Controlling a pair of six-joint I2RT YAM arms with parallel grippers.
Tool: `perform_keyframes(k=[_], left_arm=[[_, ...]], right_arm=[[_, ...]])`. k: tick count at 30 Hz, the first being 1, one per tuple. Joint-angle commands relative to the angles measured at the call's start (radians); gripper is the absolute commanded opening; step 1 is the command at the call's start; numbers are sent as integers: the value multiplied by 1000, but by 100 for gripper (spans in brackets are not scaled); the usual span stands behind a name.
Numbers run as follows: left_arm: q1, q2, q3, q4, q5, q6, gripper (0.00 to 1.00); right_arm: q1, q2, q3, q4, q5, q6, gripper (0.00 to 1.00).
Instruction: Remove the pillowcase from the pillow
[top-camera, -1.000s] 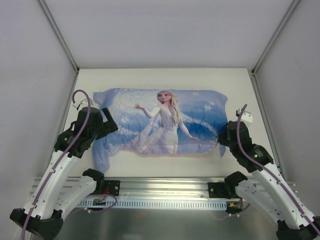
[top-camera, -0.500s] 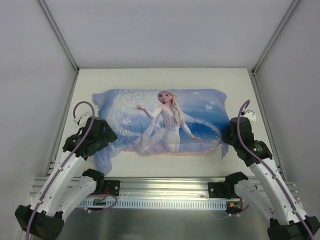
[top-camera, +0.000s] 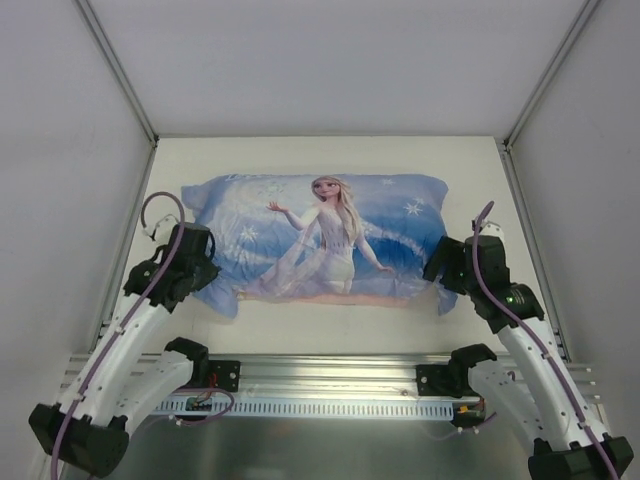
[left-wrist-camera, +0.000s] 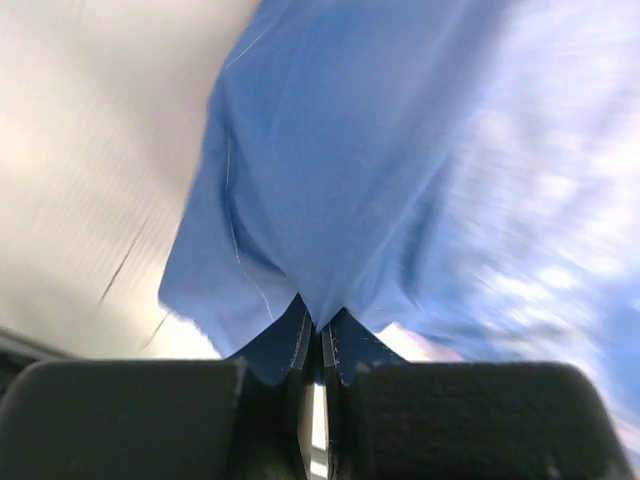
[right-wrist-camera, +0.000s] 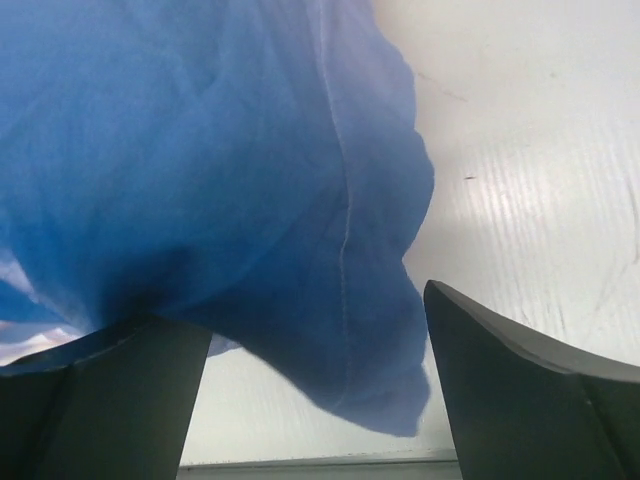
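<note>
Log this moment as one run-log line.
left gripper: shut on pillowcase, near left corner | right gripper: open, around near right corner | pillow: hidden | removal: not done

Left gripper (top-camera: 205, 268) has moved slightly nearward; pillowcase (top-camera: 320, 240) near-left flap has shortened; right gripper (top-camera: 441, 268) has shifted inward.

Soft printed cloth pillowcase (top-camera: 400, 225), smooth matt table (top-camera: 330, 155)

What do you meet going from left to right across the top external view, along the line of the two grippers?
left gripper → pillowcase → right gripper
</note>
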Motion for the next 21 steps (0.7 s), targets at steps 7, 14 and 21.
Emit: perform_keyframes(k=[7,14,21], left_arm=[[8,-143,217,21,42,124,0],[8,-135,208,21,59,114,0],[8,-153,312,19,78,155,0]], right_arm=[[7,-47,-137,104,-250,27,84],[14,-70,-158,84,-210,38,34],[14,-92,30,-37,-129,-14,1]])
